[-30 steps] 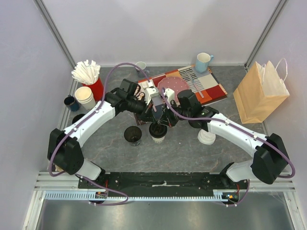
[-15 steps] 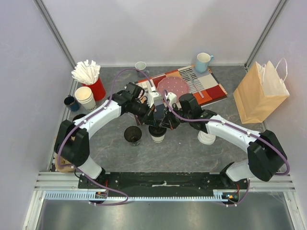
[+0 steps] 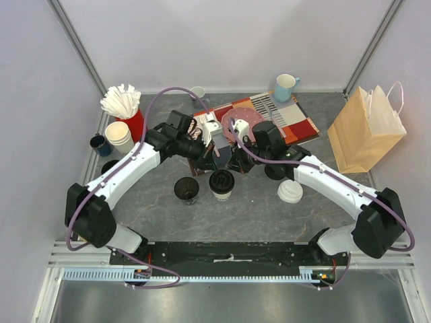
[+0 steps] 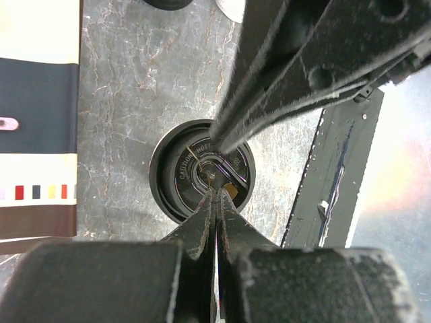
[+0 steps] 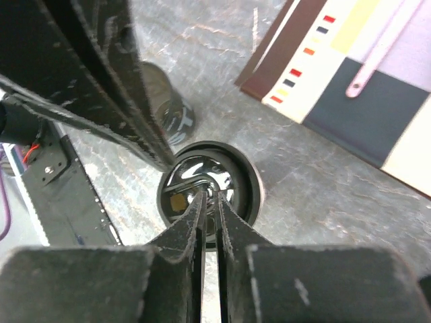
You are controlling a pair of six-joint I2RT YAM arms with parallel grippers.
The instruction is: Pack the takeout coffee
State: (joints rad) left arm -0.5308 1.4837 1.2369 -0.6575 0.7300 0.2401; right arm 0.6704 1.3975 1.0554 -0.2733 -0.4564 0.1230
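The cream-white cup with a black sip lid (image 3: 221, 183) stands upright on the grey table; it also shows in the left wrist view (image 4: 202, 171) and the right wrist view (image 5: 209, 188). My left gripper (image 3: 217, 153) and right gripper (image 3: 234, 159) hover close together just behind and above it. Both are shut and empty, tips pointing at the lid. In the wrist views the left gripper (image 4: 215, 192) and right gripper (image 5: 210, 195) sit above the lid's centre. A black cup without a lid (image 3: 186, 190) stands to the left. A white lid (image 3: 290, 192) lies to the right.
A brown paper bag (image 3: 367, 131) stands at the right. A patterned placemat (image 3: 296, 124) with a pink plate (image 3: 246, 120) lies at the back. A red holder of straws (image 3: 124, 108), stacked paper cups (image 3: 120, 136), a small dark cup (image 3: 100, 143), a grey mug (image 3: 198, 93) and a blue mug (image 3: 284, 86) stand around.
Both shut grippers are still close to the cream cup. Its black lid now shows uncovered from above. The cup has not moved.
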